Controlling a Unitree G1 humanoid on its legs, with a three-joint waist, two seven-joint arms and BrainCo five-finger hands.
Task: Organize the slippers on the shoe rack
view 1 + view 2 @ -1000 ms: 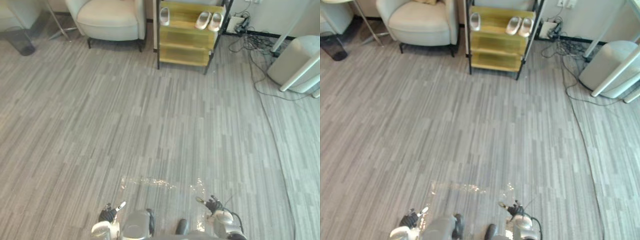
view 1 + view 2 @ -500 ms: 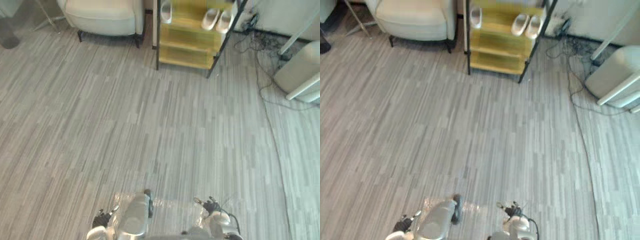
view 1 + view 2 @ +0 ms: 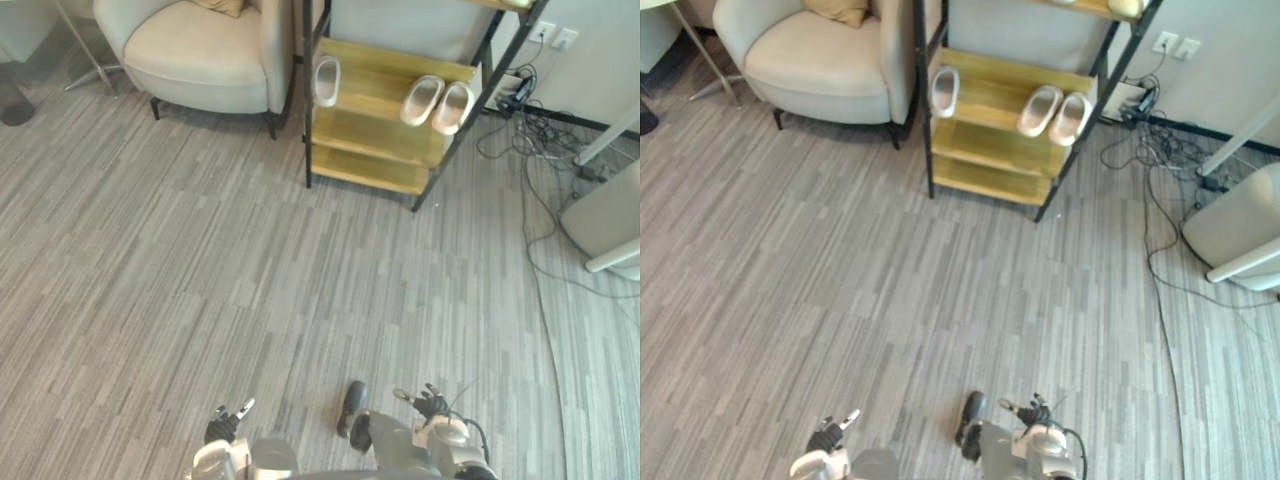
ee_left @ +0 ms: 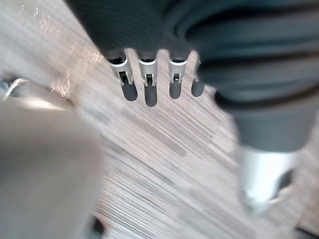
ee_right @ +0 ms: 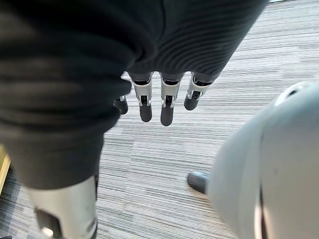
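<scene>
Left hand point(image 3: 222, 428): fingers straight, holding nothing.
Right hand point(image 3: 430, 404): same, relaxed and empty.
Slippers: lone slipper point(image 3: 326, 80) sits at the left end of a shoe rack point(image 3: 372, 136) shelf. The pair point(image 3: 438, 103) sits side by side at its right end. Long axes run front-to-back.
Bearing: rack well ahead of both hands. By my read, the left hand is nearer the lone one and the right nearer the pair.
Armchair point(image 3: 200, 55): just left of rack.

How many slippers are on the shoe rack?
3. The left slipper lies alone at the shoe rack's left end; the middle slipper and right slipper sit side by side. Higher shelves are cut off, so more may be hidden.
</scene>
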